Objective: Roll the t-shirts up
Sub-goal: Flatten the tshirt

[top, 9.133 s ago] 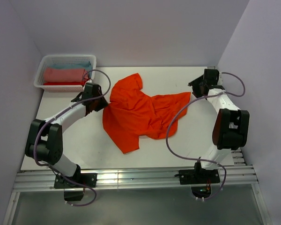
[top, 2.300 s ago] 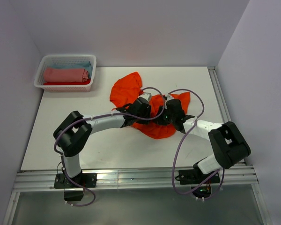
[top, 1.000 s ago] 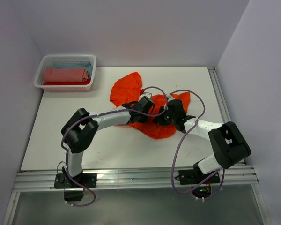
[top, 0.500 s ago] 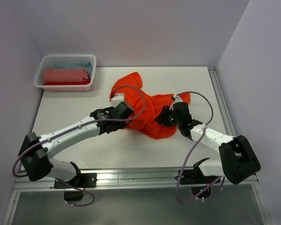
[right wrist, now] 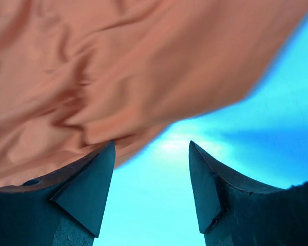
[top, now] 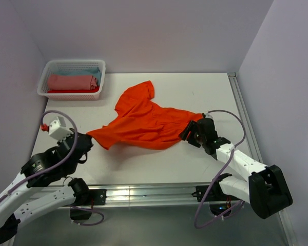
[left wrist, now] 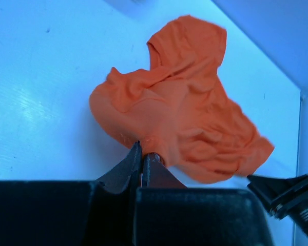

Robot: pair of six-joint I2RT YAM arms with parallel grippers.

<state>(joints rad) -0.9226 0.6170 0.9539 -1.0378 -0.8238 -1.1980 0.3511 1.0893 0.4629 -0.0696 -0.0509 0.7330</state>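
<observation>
The orange t-shirt (top: 143,123) lies stretched across the middle of the table, one sleeve pointing toward the back. Its near-left corner is pulled into a point, and my left gripper (top: 88,139) is shut on that corner. In the left wrist view the shut fingertips (left wrist: 142,149) pinch the hem of the orange t-shirt (left wrist: 179,113). My right gripper (top: 191,134) sits at the shirt's right end, open. In the right wrist view, bare table shows between the right gripper's (right wrist: 151,146) fingers, and the orange t-shirt (right wrist: 118,66) fills the space above, just reaching the left finger.
A white lattice basket (top: 47,72) stands at the back left corner. It holds a salmon-pink roll (top: 69,82), a light blue roll (top: 87,72) and a sliver of red cloth (top: 66,91). Walls close in the table's left, back and right sides.
My left arm has swung back to the near left, dragging the shirt's corner and spreading the bunched cloth. My right gripper has stayed open and drawn back to the shirt's right end.
</observation>
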